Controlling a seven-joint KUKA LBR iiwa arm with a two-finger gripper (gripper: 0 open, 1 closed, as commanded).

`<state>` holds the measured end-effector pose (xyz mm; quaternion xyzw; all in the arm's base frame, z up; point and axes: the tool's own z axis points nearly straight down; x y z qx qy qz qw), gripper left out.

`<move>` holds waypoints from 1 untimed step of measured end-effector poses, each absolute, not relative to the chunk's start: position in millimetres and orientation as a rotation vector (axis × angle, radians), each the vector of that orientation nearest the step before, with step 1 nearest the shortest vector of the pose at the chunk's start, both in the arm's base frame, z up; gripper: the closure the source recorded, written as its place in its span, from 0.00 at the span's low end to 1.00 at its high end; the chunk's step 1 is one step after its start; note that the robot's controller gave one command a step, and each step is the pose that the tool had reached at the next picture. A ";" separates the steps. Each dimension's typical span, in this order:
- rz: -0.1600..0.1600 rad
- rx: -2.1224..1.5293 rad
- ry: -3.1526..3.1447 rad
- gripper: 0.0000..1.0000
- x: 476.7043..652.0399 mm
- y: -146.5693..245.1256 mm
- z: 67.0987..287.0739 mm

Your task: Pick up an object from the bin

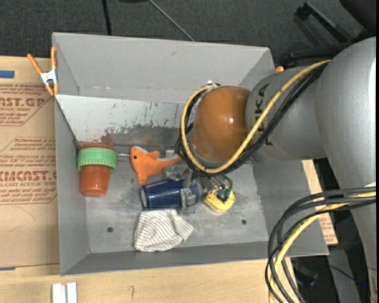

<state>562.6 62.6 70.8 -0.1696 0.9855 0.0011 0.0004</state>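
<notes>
**A:** Where is the hand in the camera view?

**B:** The hand [191, 187] is low in the bin [114, 68], tucked beneath the arm's orange cover [220, 128]. It is at the right end of a dark blue can [162, 195]. I cannot tell whether it is spread or pressed together, because the cover hides it.

**A:** And how does the can lie?

**B:** It lies on its side near the middle of the bin floor. An orange piece [148, 163] lies just behind it, and a striped cloth [161, 230] is crumpled just in front. A small yellow piece [219, 199] sits just beside the hand, on its right. A red jar [96, 170] with a green lid is well apart, to the left.

**A:** How would the can handle?

**B:** It looks stiff, smooth and round, and I would guess fairly light. The curved wall may slip, and the can could roll if it is caught near one end. The best hold is probably across the middle of the body, squeezing its width. The neighbours are close, so the orange piece or the cloth could get nudged. The cloth would be the softer pick, taken by a raised fold.
</notes>
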 end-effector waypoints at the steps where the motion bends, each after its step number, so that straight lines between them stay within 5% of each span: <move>1: -0.001 -0.527 3.091 1.00 585.6 50.6 275.4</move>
